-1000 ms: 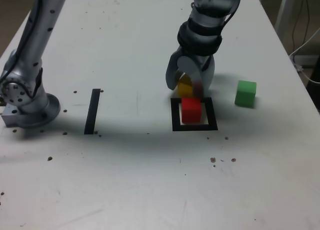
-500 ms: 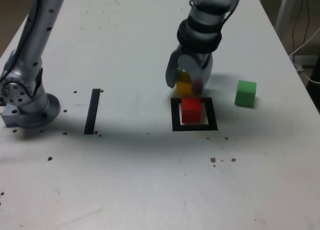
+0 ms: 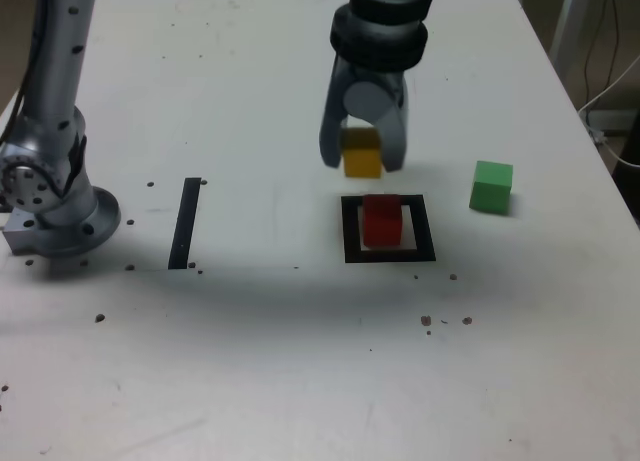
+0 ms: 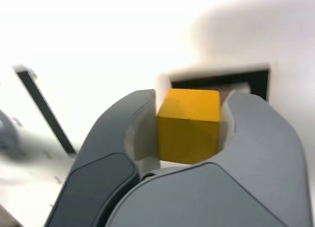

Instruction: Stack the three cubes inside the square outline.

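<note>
Since 1 s ago: gripper (image 3: 362,164) w/ yellow cube (image 3: 361,154) has risen; cube was low, just behind the red cube, partly hidden by the jaws, now hangs clear above the tabletop (image 3: 300,381). Arm also reads more upright in ext view. Red cube, green cube, strip unchanged.

Near to far, ext view:
- Front of tabletop: bare white, few dark specks.
- Square outline (image 3: 350,231), thick black border, pale centre, mid tabletop. Red cube (image 3: 381,220) sits inside it, flat on the surface, nothing on top.
- Thin black strip (image 3: 185,222) well to the ext view's left of the outline, roughly level w/ it.
- Arm base (image 3: 50,206) at the ext view's far left edge.
- Green cube (image 3: 491,187) to the ext view's right of the outline, slightly behind, apart from it, resting on tabletop alone.
- Yellow cube: airborne, behind and above red cube, slightly to the ext view's left of it; not touching it.
- Gripper points down, jaws closed on the yellow cube, one finger each side.

Wrist view: yellow cube (image 4: 188,126) pinched between the two grey fingers (image 4: 118,133), top and one side face visible, sits square in the grip (image 4: 189,128). Beyond it, part of square outline (image 4: 221,79) visible; strip (image 4: 44,111) off to the side, blurred.
</note>
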Available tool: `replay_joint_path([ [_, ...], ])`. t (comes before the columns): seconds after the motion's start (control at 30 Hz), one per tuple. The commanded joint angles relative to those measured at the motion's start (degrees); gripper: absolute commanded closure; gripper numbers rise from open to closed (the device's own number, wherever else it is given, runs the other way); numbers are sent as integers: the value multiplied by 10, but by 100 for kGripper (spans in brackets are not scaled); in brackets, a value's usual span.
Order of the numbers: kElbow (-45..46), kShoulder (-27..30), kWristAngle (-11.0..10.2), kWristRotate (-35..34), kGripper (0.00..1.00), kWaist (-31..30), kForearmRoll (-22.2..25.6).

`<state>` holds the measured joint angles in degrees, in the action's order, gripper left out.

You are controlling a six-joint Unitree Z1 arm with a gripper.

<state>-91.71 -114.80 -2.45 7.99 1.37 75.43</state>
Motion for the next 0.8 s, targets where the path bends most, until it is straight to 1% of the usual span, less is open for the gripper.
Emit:
replay_joint_path([
  [0.0,-9,0,14,-23,81,-15,1],
  [0.13,-19,-4,29,-46,81,-31,5],
  [0.4,-25,-17,42,-53,81,-36,9],
  [0.7,-31,-34,45,-53,81,-39,9],
  [0.77,-30,-36,45,-53,79,-38,9],
])
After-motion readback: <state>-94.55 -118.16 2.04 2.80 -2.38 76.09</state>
